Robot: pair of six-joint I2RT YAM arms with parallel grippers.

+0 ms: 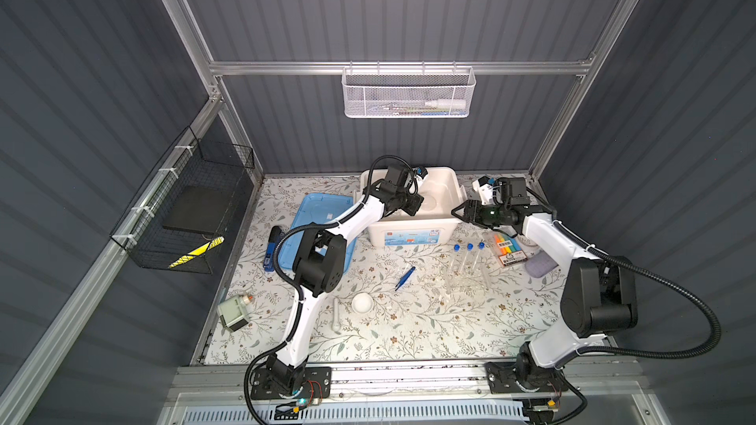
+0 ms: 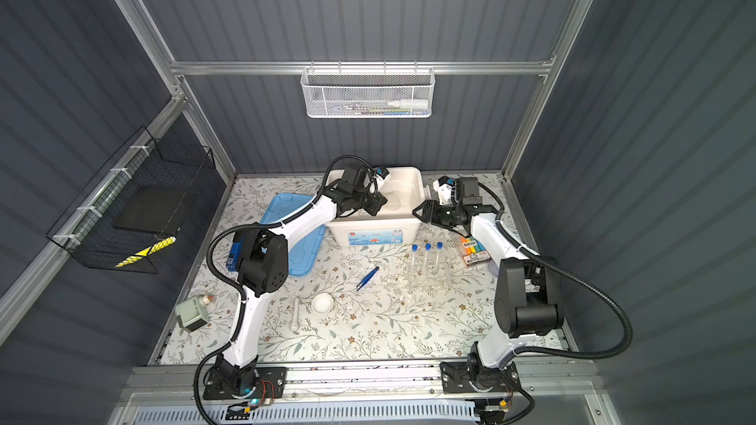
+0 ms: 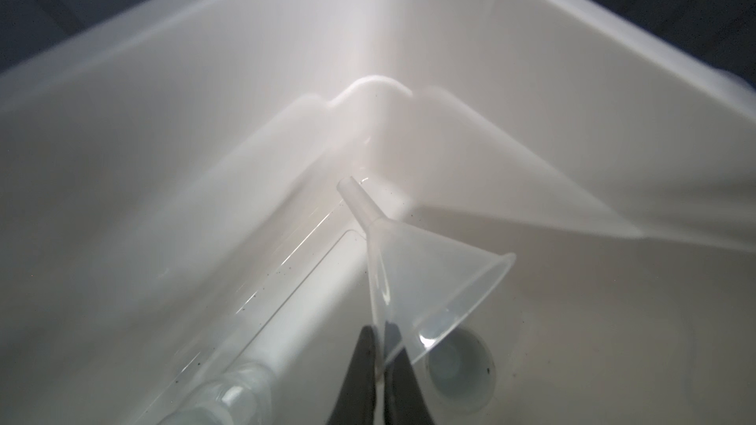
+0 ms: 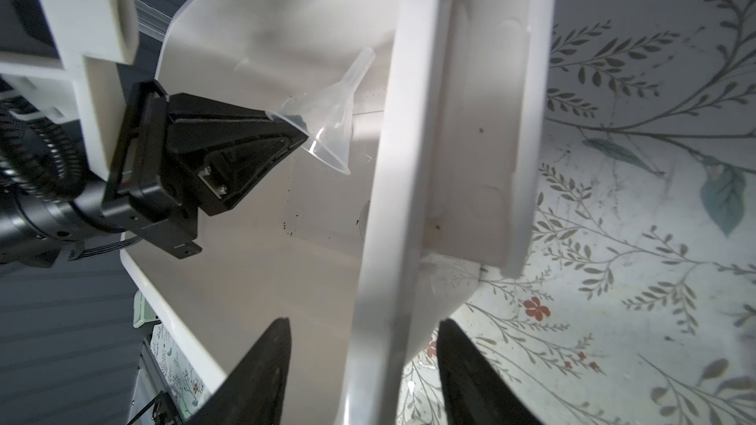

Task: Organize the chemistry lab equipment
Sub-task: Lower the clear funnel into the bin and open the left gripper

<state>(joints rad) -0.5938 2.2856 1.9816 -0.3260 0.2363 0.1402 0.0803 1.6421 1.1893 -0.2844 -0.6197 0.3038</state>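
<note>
"White bin (image 1: 409, 231), smooth plastic: what's inside?"
"One clear funnel (image 3: 429, 280), a thin cone with a narrow spout, its rim pinched by the left gripper (image 3: 382, 331)."
"Outside?"
"Three blue-capped test tubes (image 1: 469, 257) standing in one clear rack (image 1: 466, 280), one round white bowl (image 1: 363, 302), one white pestle (image 1: 336, 314), one blue tweezers (image 1: 405, 278). The right gripper (image 4: 363, 320) has its jaws spread astride the bin's rim."

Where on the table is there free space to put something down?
Widest bare patch: the near strip of the table, in front of the white bowl, blue tweezers and tube rack. Crowded: around the rack and highlighter pack, and by the white bin.
</note>
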